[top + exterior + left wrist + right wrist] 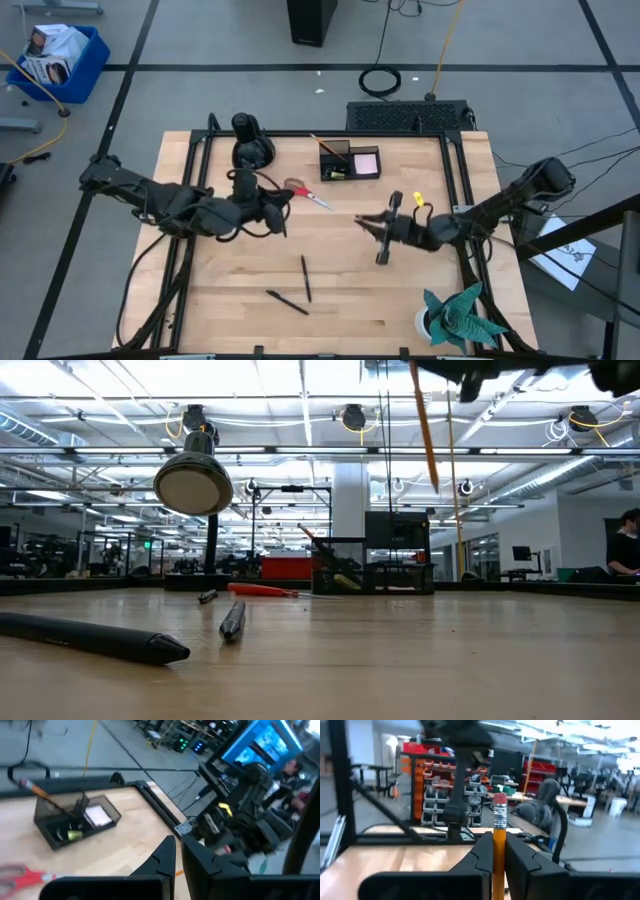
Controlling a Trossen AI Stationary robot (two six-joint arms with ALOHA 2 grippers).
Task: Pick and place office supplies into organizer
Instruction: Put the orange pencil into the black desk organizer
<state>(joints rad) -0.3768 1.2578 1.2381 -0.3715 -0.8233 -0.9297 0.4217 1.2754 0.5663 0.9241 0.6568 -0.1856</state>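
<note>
- The tabletop (400, 290) lies bare through its middle and near right, wide enough for an arm to sweep.
- Two black pens (298, 285) lie loose near the centre front.
- The organizer (348, 162) stands at the far edge, a pencil leaning out of it.
- Red-handled scissors (308, 194) lie beside the left end effector (280, 212).
- A teal paper plant (458, 316) blocks the near right corner.
- The right end effector (364, 224), clamped on a pencil (499, 845), hangs over the centre.

The red-handled scissors (22, 876) are blurred and cut off by the left wrist picture's edge. The lower part of the orange-yellow pencil (499, 845) is hidden between the right gripper's (498, 851) dark fingers. In the low view, the long black pen (92, 637) is cut off at the edge, and the black mesh organizer's (372, 565) contents are too small to be told.
</note>
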